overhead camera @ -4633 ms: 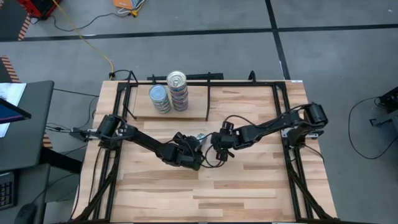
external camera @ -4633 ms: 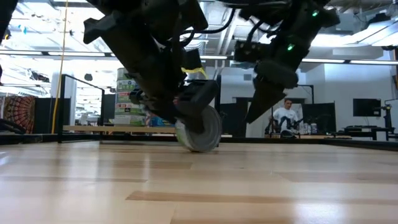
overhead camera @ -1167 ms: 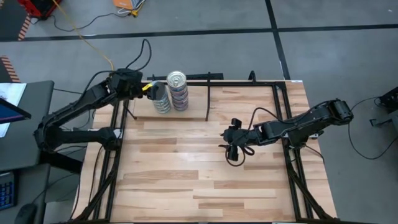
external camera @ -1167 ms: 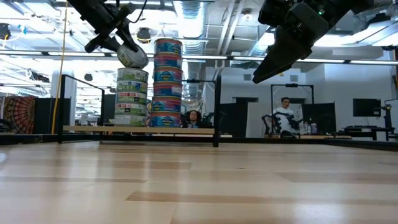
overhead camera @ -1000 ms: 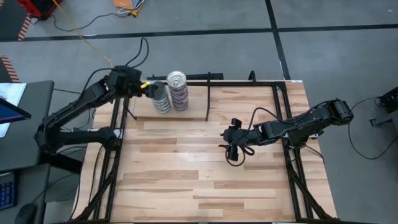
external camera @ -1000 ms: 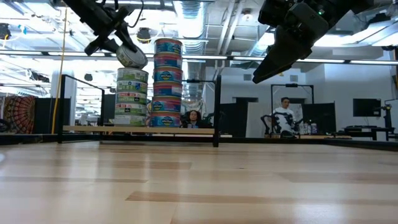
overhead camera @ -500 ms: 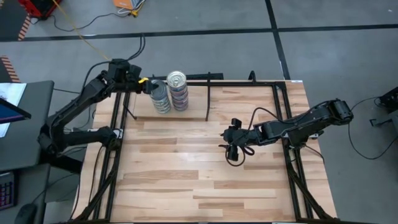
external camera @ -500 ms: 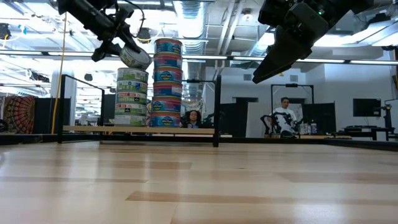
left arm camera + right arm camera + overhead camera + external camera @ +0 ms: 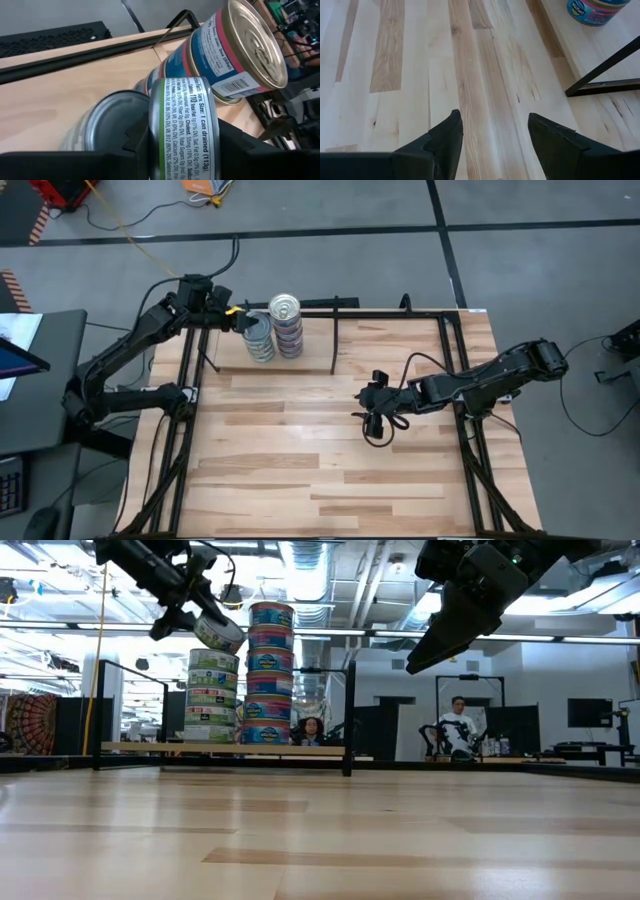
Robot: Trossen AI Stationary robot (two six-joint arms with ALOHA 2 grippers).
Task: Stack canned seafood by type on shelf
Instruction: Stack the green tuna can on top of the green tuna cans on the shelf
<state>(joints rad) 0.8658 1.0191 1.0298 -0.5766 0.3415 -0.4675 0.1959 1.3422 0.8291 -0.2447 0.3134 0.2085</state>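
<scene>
On the wooden shelf [image 9: 310,355] at the far left stand two stacks of canned seafood. The left one has green labels [image 9: 212,695] and a bluish-grey top [image 9: 107,125]. The right one has blue-and-pink labels [image 9: 268,675] and a gold top [image 9: 284,307]. My left gripper [image 9: 240,316] reaches in from the table's left, shut on one more green-label tin [image 9: 220,635], which is tilted just over the green-label stack. My right gripper [image 9: 374,423] hangs open over the bare table, right of the middle, with nothing between its fingers [image 9: 447,137]. My left gripper pinches the green-label tin between its two fingers, one on each flat end, so the labelled rim [image 9: 184,135] faces the wrist camera. The fingers [image 9: 235,150] slant down from the table's left. The tin is tilted; whether its lower edge touches the stack, I cannot tell.
A black upright rod [image 9: 335,340] stands at the right end of the shelf, to the right of the two stacks, and a black frame [image 9: 105,700] edges it. The butcher-block table [image 9: 300,470] in front shows bare wood. People sit in the room beyond [image 9: 460,725].
My left gripper has risen and swung from the middle of the table to over the green-label stack and turned, still holding the tin. In the low view the tin has risen from the table and is now tilted over the green-label stack. My right gripper has risen and moved a little.
</scene>
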